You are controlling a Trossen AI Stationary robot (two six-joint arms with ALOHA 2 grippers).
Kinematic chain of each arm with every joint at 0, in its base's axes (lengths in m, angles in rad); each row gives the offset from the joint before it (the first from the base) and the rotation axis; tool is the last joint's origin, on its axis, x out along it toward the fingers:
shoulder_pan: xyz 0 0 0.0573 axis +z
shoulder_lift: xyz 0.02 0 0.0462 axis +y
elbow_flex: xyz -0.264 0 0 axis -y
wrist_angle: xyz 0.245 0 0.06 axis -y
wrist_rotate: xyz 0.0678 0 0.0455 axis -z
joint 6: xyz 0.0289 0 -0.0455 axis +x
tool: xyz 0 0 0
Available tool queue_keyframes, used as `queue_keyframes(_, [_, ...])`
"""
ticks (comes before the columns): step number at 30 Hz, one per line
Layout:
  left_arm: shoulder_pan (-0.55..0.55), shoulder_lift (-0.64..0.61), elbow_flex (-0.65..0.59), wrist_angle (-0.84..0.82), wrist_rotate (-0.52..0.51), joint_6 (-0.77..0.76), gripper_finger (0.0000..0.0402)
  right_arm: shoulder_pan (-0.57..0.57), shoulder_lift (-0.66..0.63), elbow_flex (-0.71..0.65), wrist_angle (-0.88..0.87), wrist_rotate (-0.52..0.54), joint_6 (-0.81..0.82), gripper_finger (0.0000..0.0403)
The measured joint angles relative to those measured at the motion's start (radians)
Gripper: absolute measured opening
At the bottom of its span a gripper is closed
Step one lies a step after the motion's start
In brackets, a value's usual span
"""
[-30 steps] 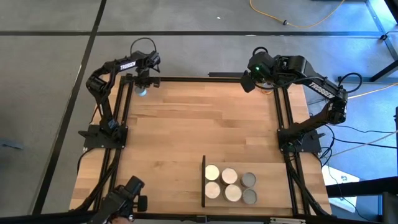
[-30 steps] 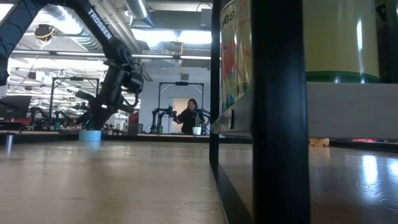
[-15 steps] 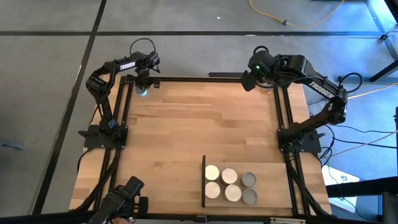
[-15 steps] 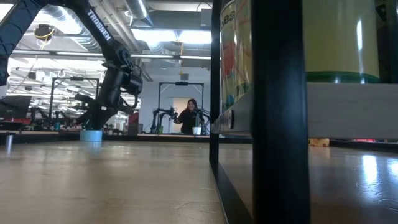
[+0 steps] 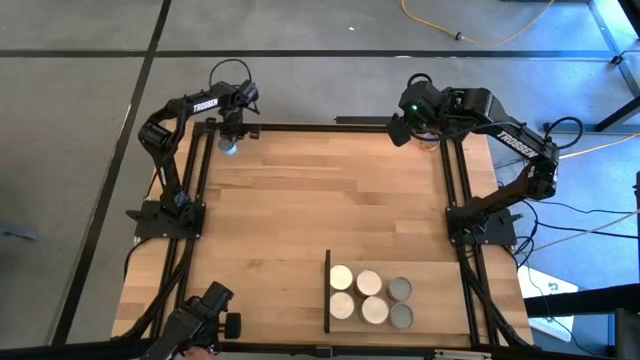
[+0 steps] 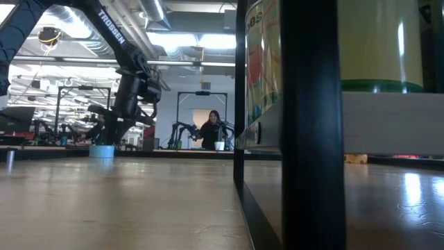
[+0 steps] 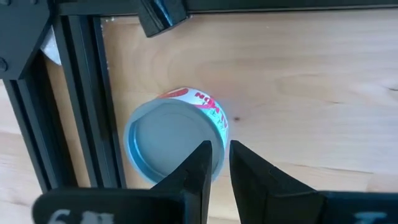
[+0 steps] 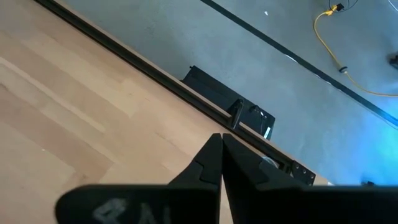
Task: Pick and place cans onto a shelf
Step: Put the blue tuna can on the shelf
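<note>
One can (image 7: 176, 135), stiff, light and likely slick-sided, is seen at the tabletop's far left corner beneath the left end effector (image 7: 216, 157), whose nearly pressed-together fingers would be better spread across its sides, with little changed since a second ago; the right end effector (image 8: 221, 151) waits, pressed together.

Robotics lab: other robot arms (image 6: 182, 130) behind.

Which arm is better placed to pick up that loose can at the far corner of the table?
Left. The left end effector hangs right above the can by the table's far left corner, fingers nearly closed. The right end effector sits shut at the far right corner.
</note>
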Motion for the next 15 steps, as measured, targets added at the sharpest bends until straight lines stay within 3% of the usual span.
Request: queue_keyframes(15, [0.0, 0.0, -0.049, 0.025, -0.006, -0.032, 0.0049, 0.0, 0.0, 0.0, 0.001, 0.0, 0.0, 0.0013])
